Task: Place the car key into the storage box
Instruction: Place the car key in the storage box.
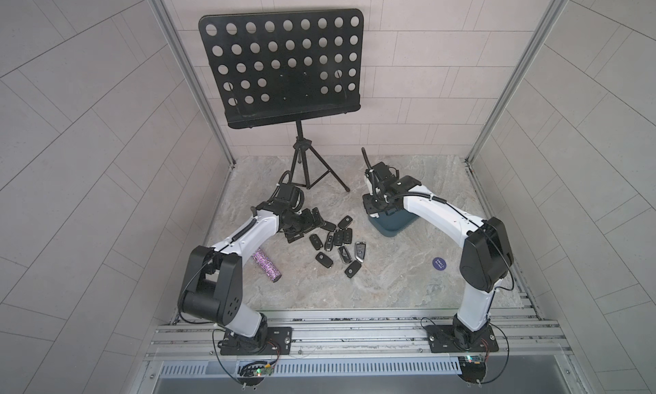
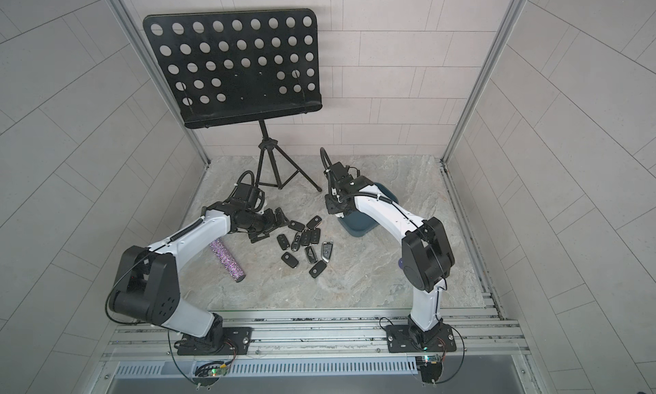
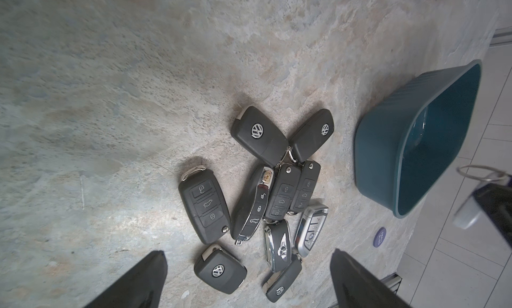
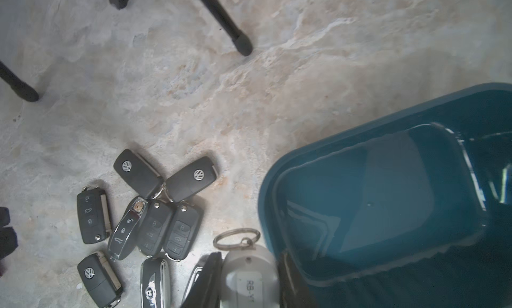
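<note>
Toward the far edge of the worktop [image 1: 390, 285], the right arm [image 1: 429, 211] has its jaws clamped on the car key [image 4: 249, 276], just beside the storage box [image 4: 388, 126]. The left arm [image 1: 245, 232] holds its jaws apart above the key fobs [image 3: 282, 193].

Noting a matt, rough stone-look finish on the tabletop [image 3: 110, 98]. Recording smooth teal plastic on the storage box [image 3: 388, 154], frame right: ribbed outside, glossy inside. Finding matt black plastic with chrome-like trim on the key fobs [image 3: 203, 206]. Logging pale smooth plastic and a shiny metal ring [image 4: 237, 230] on the car key [image 4: 249, 276]. Marking purple glitter on the tube [image 1: 266, 264], matt black perforated metal on the music stand [image 1: 280, 66].
</note>
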`<act>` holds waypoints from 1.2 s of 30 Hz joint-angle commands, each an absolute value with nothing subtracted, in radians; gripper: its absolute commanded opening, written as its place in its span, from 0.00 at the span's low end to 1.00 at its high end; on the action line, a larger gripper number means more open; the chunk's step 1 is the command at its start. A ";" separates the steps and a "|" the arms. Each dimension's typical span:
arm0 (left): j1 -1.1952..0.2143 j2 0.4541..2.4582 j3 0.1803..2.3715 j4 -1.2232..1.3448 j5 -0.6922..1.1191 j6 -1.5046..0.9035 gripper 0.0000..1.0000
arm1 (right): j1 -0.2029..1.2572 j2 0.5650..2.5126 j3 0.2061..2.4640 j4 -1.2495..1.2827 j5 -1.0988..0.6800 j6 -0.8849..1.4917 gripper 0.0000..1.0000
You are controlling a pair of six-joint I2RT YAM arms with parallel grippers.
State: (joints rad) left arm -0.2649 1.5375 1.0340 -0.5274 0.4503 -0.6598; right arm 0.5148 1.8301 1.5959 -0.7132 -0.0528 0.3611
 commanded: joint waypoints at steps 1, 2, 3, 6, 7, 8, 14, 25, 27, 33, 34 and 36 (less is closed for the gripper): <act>-0.276 1.546 1.060 -0.530 0.459 -0.666 1.00 | 0.470 1.800 1.584 -0.747 -0.023 0.315 0.30; -0.279 1.548 1.059 -0.529 0.460 -0.666 1.00 | 0.458 1.801 1.576 -0.736 -0.023 0.307 0.30; -0.279 1.548 1.057 -0.531 0.460 -0.666 1.00 | 0.443 1.805 1.565 -0.720 -0.022 0.295 0.30; -0.282 1.541 1.046 -0.532 0.456 -0.667 1.00 | 0.410 1.830 1.550 -0.698 -0.017 0.274 0.30; -0.282 1.536 1.041 -0.534 0.454 -0.669 1.00 | 0.401 1.840 1.544 -0.689 -0.016 0.269 0.30; -0.283 1.531 1.036 -0.535 0.453 -0.669 1.00 | 0.394 1.849 1.538 -0.682 -0.015 0.263 0.30; -0.284 1.506 1.010 -0.545 0.433 -0.670 1.00 | 0.361 1.875 1.472 -0.638 -0.024 0.253 0.30; -0.285 1.512 1.012 -0.544 0.434 -0.666 1.00 | 0.368 1.923 1.375 -0.567 -0.086 0.297 0.30; -0.285 1.509 1.011 -0.545 0.434 -0.664 1.00 | 0.370 1.932 1.369 -0.564 -0.094 0.310 0.30; -0.285 1.515 1.011 -0.542 0.431 -0.660 1.00 | 0.396 1.945 1.356 -0.559 -0.110 0.332 0.30; -0.284 1.513 1.004 -0.537 0.431 -0.664 1.00 | 0.402 1.947 1.355 -0.561 -0.113 0.338 0.30; -0.284 1.510 0.992 -0.533 0.433 -0.666 1.00 | 0.412 1.950 1.352 -0.558 -0.119 0.354 0.30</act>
State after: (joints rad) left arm -0.2783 1.5295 1.0092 -0.5282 0.4435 -0.6624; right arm 0.3965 1.9362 1.3602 -0.5587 -0.1101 0.3260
